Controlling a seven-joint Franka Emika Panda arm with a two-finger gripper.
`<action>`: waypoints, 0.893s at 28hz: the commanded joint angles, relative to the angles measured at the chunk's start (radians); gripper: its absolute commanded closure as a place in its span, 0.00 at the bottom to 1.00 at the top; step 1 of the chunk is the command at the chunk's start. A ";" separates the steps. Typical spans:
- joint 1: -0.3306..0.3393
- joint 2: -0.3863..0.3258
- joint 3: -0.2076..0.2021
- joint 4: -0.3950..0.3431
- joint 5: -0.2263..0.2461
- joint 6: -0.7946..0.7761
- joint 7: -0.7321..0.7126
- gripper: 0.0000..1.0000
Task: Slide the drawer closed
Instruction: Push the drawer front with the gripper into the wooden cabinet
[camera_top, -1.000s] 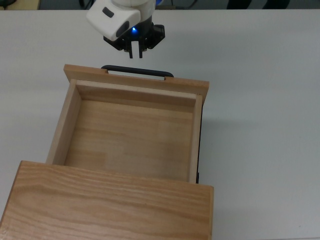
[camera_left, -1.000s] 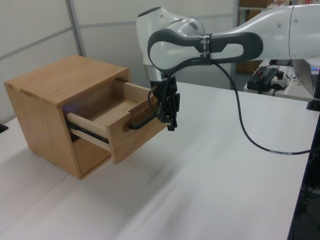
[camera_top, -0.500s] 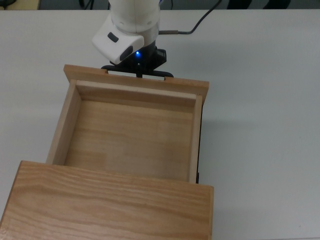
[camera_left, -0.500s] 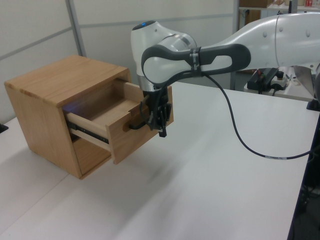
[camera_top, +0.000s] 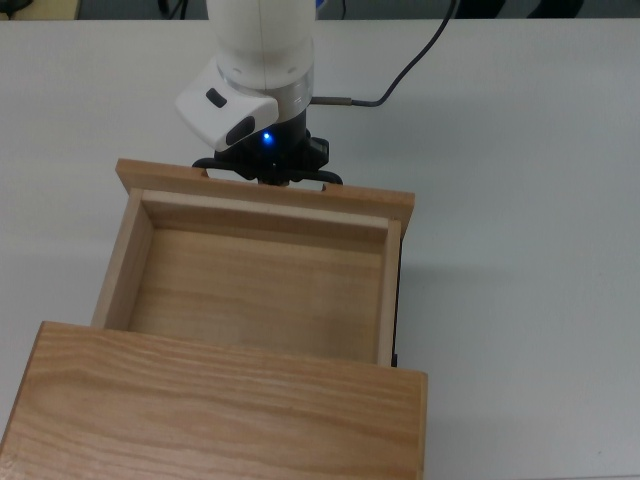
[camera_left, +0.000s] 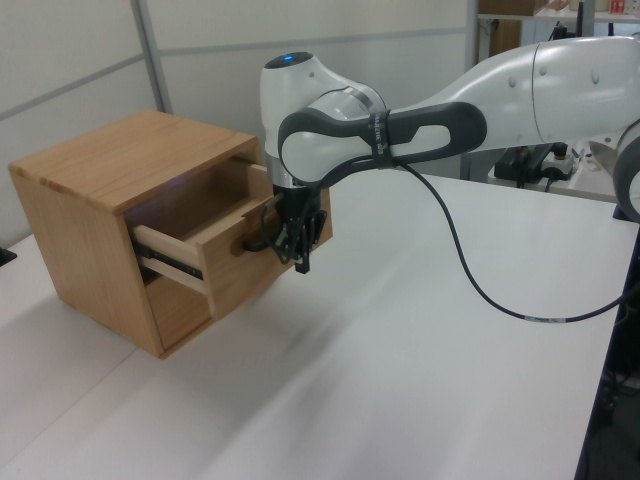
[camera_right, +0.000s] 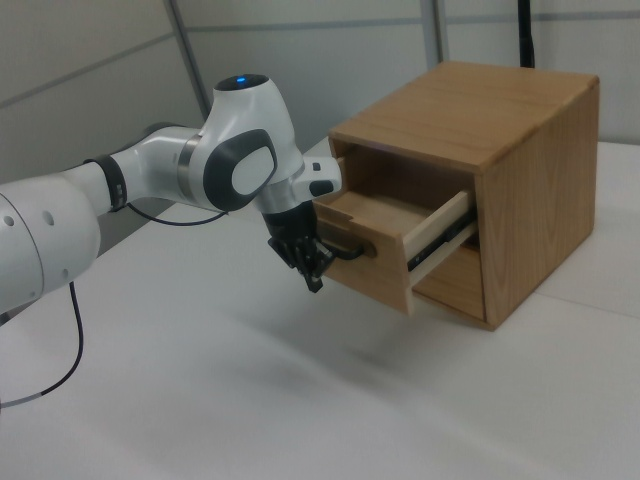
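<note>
Drawer (camera_top: 262, 280): pulled partway out of the cabinet (camera_left: 95, 175), its tray open to the top view, front panel facing the arm.
Gripper (camera_left: 299, 255): pressed right up against the drawer's front panel at the handle (camera_right: 345, 250), fingers pointing down past the panel's lower edge in the left view.
Gripper state: the fingers are clenched; in every view they show as one dark shape against the handle.
Contact: gripper body meets the bar handle near its middle in the top view; whether it grasps the bar or only pushes on it is not readable.
Hidden: in the top view the gripper's dark body covers the middle of the handle, only the two dark ends poke out beside it; the rear of the tray runs under the cabinet top.
Cut off: the cabinet top is clipped by the top view's lower edge; the arm leaves the frame in the left view's right.
Materials: drawer in pale smooth wood, box-shaped with thin walls; cabinet in warmer oak grain; handle a thin black bar; dark slide rail (camera_left: 165, 265) along the drawer's side.
Table (camera_left: 420, 380): plain white, matte.
Cable (camera_left: 480, 290): black, looping from the arm.
</note>
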 joint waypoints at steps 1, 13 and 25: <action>-0.004 0.022 -0.009 0.027 0.003 0.079 0.009 1.00; -0.036 0.018 -0.011 0.082 0.015 0.076 0.012 1.00; -0.047 0.027 -0.008 0.132 0.004 0.217 0.001 1.00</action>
